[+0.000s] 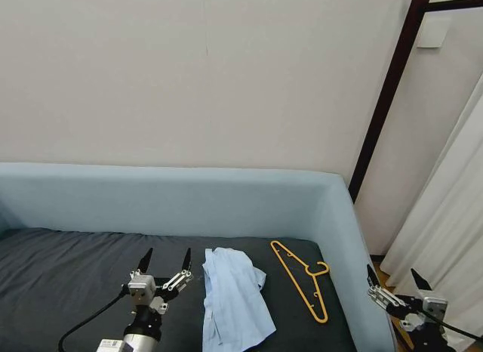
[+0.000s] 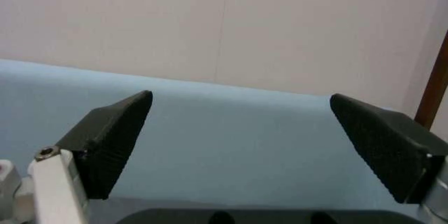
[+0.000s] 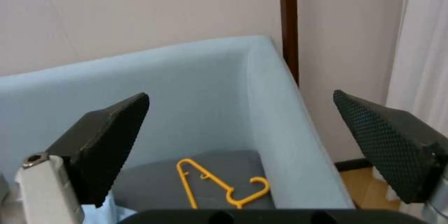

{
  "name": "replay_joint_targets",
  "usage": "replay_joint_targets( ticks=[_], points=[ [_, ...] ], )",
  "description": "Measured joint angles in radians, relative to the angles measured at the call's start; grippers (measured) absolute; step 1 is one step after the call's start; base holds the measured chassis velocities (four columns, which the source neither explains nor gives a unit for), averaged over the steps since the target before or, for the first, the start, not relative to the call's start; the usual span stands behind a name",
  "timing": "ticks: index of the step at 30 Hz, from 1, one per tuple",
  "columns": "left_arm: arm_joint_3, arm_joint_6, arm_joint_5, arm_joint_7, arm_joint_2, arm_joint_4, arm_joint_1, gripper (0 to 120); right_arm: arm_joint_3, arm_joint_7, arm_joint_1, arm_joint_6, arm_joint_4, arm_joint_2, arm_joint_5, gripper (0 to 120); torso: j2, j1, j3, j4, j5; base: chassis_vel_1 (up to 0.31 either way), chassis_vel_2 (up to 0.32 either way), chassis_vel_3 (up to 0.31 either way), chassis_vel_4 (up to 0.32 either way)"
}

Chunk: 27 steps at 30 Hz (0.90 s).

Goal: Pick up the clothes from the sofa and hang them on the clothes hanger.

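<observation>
One blue shirt (image 1: 230, 295) just right of left gripper (image 1: 167, 252), jaws apart

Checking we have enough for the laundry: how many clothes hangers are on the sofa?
1. The orange hanger lies on the sofa's dark seat, right of the blue shirt, near the right armrest. Another could hide under the shirt.

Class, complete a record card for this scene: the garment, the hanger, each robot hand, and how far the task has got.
Garment: light blue shirt, crumpled on the dark seat of the sofa
Hanger: orange, flat on the seat, right of the shirt, apart from it
Left hand: open, over the seat, left of the shirt
Right hand: open, past the sofa's right arm
Progress: shirt not yet picked up
</observation>
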Motion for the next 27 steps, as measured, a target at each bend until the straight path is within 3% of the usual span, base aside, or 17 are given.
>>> replay_joint_targets(
  ticks=[9,27],
  points=[
    [0.009,-0.027,-0.001,0.038,-0.008,0.046,-0.008,100,-0.011,-0.049,-0.015,0.023,-0.041,0.004,-0.148,100,0.000,0.000,0.000,-0.0001,0.0001,0.000,0.000,0.000,0.000],
    [-0.002,-0.032,-0.006,0.109,-0.026,0.061,-0.013,100,-0.010,-0.061,0.007,0.065,-0.087,0.007,-0.180,100,0.000,0.000,0.000,-0.0001,0.0002,0.000,0.000,0.000,0.000]
  ],
)
